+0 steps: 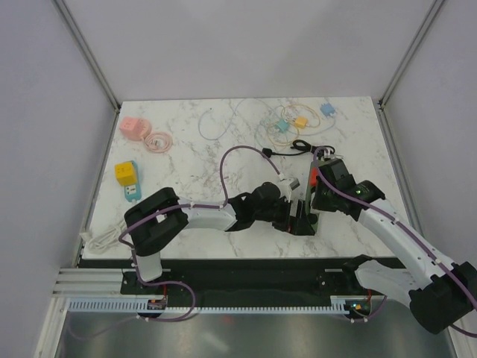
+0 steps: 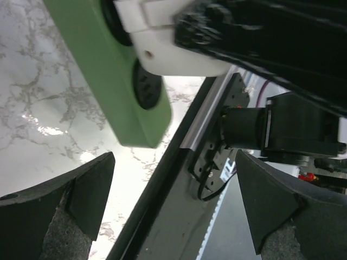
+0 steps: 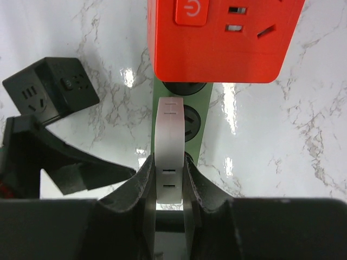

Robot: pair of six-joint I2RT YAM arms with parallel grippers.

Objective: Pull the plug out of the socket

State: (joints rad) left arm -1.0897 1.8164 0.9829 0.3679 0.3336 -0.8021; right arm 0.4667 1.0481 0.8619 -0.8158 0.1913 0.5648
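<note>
A white plug sits in a green power strip, seen edge-on in the right wrist view. My right gripper is shut on the plug, one finger on each flat side. A red socket block sits on the strip near its far end. In the left wrist view the green strip and the plug sit past my fingertips, with the plug against the strip's face. My left gripper is open and empty beside the strip. In the top view both grippers meet right of centre in the table's front half, left and right.
A black socket cube lies left of the strip. At the back left lie a pink socket with coiled cable and a yellow cube. Small cubes and tangled cables lie at the back right. The table's front rail is close.
</note>
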